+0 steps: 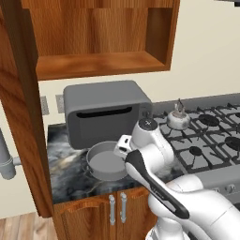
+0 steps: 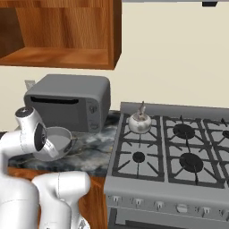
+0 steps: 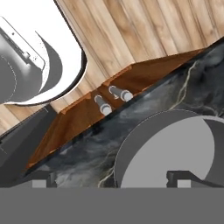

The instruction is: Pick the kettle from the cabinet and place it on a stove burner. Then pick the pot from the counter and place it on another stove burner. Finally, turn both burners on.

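The silvery kettle [image 1: 178, 120] [image 2: 139, 122] stands on the back-left burner of the grey stove [image 2: 156, 134]. On the dark marbled counter [image 1: 65, 176] in front of the microwave sits the wide grey pot [image 1: 106, 162] [image 2: 60, 142] [image 3: 168, 146]. My gripper [image 3: 111, 178] hangs open just above the pot's near rim. One fingertip [image 3: 183, 177] is over the pot's inside and the other is over the counter [image 3: 83, 151]. Nothing is between them. Above, the wooden cabinet [image 1: 101, 63] is open, and its shelf is bare.
A boxy grey microwave [image 1: 105, 112] [image 2: 69, 102] stands right behind the pot. The opened cabinet door [image 1: 18, 103] hangs at the left. Base-cabinet handles [image 1: 117, 208] [image 3: 105, 105] sit below the counter edge. A free front-left burner [image 2: 138, 157] lies near the counter.
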### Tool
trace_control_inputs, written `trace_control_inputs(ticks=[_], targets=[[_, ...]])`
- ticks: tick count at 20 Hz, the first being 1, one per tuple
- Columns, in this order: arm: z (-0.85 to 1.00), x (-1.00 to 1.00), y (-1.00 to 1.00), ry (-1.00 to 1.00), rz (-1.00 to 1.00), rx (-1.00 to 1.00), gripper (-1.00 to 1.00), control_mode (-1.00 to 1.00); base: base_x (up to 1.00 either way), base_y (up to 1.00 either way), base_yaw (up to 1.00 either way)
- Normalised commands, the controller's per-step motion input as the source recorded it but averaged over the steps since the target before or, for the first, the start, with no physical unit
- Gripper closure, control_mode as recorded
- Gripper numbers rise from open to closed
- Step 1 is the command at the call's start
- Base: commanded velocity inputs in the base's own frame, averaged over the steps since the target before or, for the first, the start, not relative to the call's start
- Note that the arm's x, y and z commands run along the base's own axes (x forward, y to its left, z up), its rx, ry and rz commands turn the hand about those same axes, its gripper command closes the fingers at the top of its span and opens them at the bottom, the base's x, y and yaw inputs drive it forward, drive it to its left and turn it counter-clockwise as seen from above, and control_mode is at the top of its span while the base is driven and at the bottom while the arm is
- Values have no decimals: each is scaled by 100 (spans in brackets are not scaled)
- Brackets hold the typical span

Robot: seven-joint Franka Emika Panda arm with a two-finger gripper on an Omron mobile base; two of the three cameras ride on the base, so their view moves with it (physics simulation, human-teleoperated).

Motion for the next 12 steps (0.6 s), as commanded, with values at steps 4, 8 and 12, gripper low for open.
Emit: trace_control_inputs(ticks=[4, 8, 12], targets=[[-30, 22, 4, 2, -2, -2, -100, -100, 0, 0, 0], [-29, 20, 5, 2, -2, -2, -100, -100, 0, 0, 0], [-29, 20, 5, 3, -2, -2, -100, -100, 0, 0, 0]])
